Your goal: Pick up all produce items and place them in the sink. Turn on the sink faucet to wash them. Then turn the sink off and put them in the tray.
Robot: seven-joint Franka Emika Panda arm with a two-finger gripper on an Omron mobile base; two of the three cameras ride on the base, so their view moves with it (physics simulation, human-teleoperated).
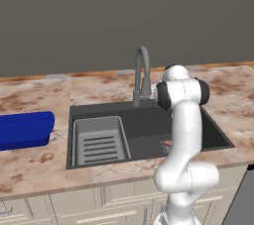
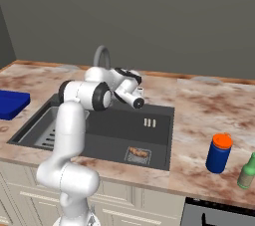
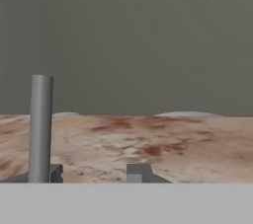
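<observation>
Hovering beside the sink faucet (image 1: pixel 141 75), the gripper (image 2: pixel 140 93) risked glancing off the slim tap if its approach ran wide, leaving the water off. Its fingertips (image 3: pixel 138 172) stood slightly parted, gripping nothing, while 1 orange-brown produce item (image 2: pixel 139 153) lay on the sink (image 2: pixel 107 143) drain grate.

Both base cameras looked forward and down from behind the arm, one from its left, one from its right, sharing the sink (image 1: pixel 149 130), the faucet (image 1: pixel 141 75) and the marbled surface (image 1: pixel 30 164). The hand camera sat low and close, facing the wall along the surface, beside the faucet's stem.
</observation>
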